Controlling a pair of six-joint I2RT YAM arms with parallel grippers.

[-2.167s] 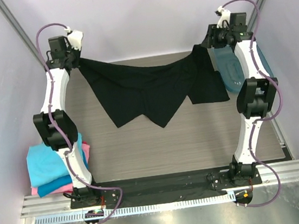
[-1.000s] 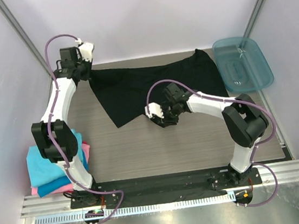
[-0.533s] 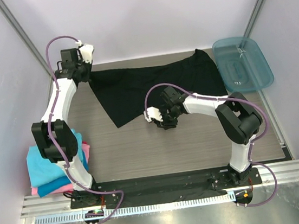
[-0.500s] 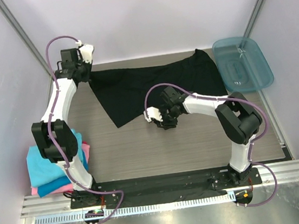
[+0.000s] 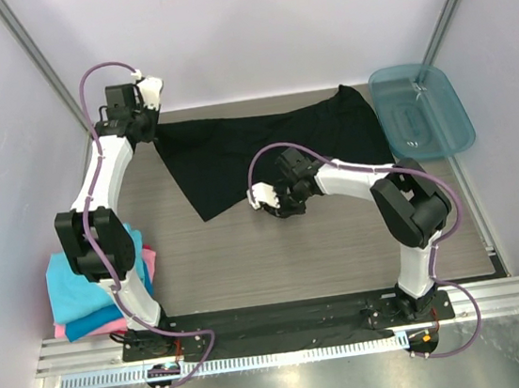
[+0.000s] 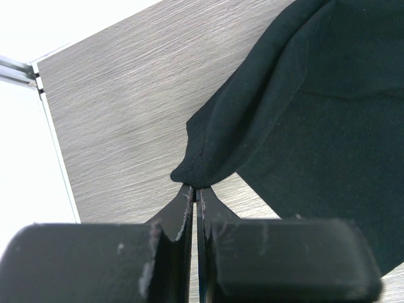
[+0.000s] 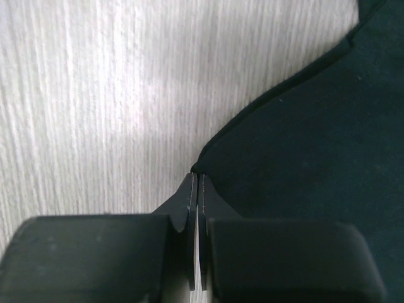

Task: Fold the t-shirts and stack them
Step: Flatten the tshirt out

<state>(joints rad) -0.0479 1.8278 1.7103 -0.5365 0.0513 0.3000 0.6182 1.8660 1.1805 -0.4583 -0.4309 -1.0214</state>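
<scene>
The black tee [image 5: 263,146] lies spread on the table [image 5: 341,241], directly left of the tray [image 5: 420,110]. Its nearest sleeve almost touches the tray's left rim, and the rest of the cloth reaches away from the tray across the far part of the table.

The left gripper [image 5: 151,132] is at the tee's corner farthest from the tray. It is clenched on a bunched fold of black cloth. In the wrist view its fingers [image 6: 186,208] are pressed together with the fold coming out at their tips.

The right gripper [image 5: 275,206] is left of the tray and nearer the arm bases, at the tee's lower point. Its fingers [image 7: 191,189] are pressed flat together. The tee's hem [image 7: 265,107] runs straight into their tips, so it is pinching the very edge of the cloth. Pale wood grain shows on the side away from the cloth.

The folded tees [image 5: 87,291], turquoise and blue over pink, sit in a stack well apart from the tray. They are at the table's opposite edge, beside the left arm's base.
</scene>
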